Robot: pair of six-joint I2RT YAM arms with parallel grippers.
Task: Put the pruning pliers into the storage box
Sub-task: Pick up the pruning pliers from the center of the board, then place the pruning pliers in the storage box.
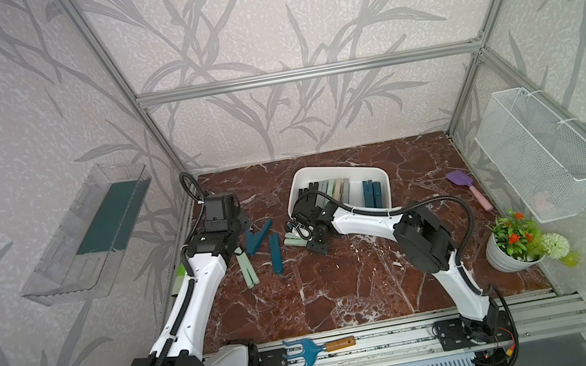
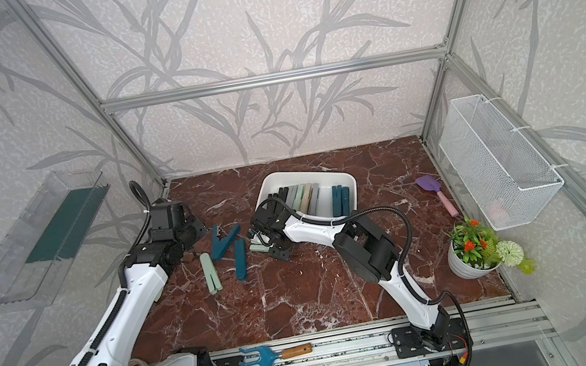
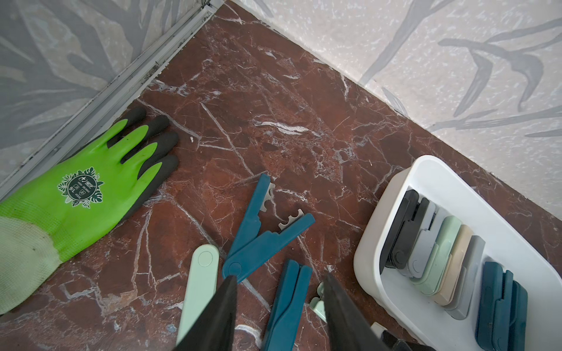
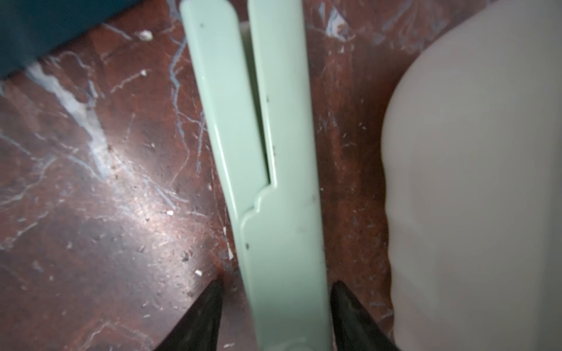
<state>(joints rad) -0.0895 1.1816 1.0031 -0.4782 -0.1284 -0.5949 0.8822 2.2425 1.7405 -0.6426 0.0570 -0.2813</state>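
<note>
Both top views, mint pliers [image 1: 290, 241]: on table [image 1: 340, 284], toward back edge, just beside storage box [image 1: 345, 169].
Left wrist, left gripper [image 3: 279, 276]: apart, empty.
Right wrist, right gripper [image 4: 275, 282]: apart, straddling pliers.
Handling: likely light, stiff, slick; pinch hinge end.

White shallow storage box [image 1: 341, 170], round-cornered, flat on the tabletop [image 1: 340, 284]. Inside, on edge in a row: pruning pliers [image 1: 337, 192] in black, grey, mint, beige, teal. Outside, lying flat: open teal pair [image 1: 258, 236], folded teal pair [image 1: 276, 253], mint pair [image 1: 247, 266], second mint pair [image 4: 273, 182] just beside the box wall.
</note>
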